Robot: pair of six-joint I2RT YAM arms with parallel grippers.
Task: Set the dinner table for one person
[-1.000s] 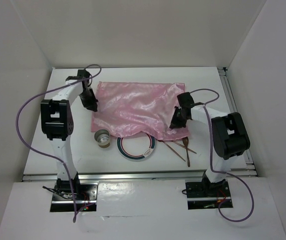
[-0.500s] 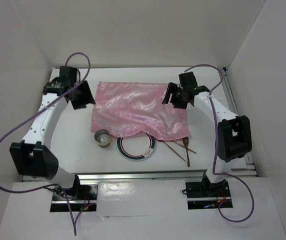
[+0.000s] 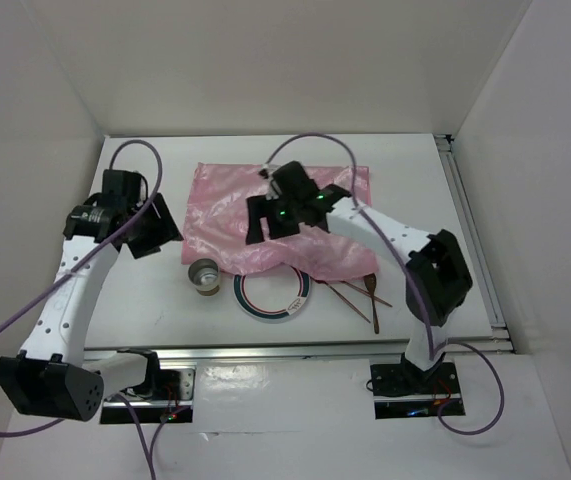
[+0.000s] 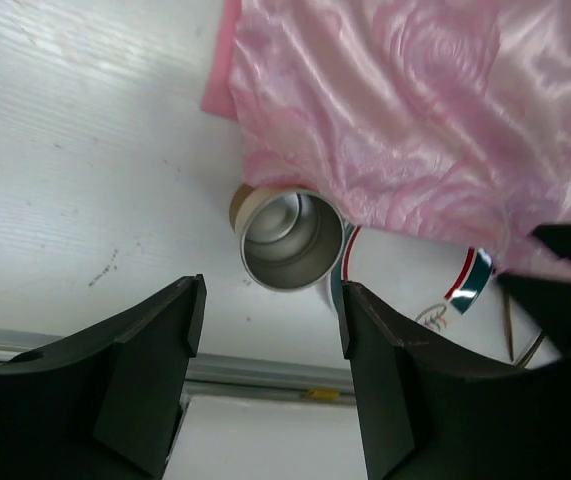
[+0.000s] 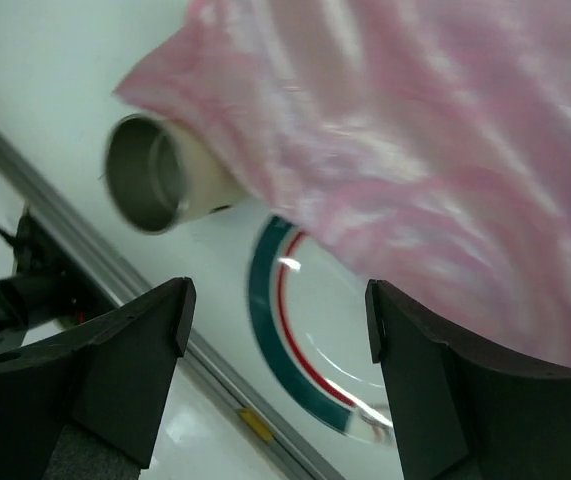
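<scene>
On the dinner table (image 3: 135, 290) the plate (image 3: 273, 297), metal cup (image 3: 203, 275) and wooden utensils (image 3: 373, 305) crowd the near edge of the pink placemat (image 3: 225, 215), the plate partly under it — nothing set on it yet — while left gripper (image 4: 272, 300) off its left side and right gripper (image 5: 280, 295) above it gape empty.

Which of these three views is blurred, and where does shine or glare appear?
Right wrist view: blur smears the pink cloth and softens the metal cup. Left wrist view: sharp, with bright reflections inside the cup and a glossy sheen on the cloth's folds. Top external view: sharp, with even light, only faint shadows, and a mild sheen on the cloth.
</scene>
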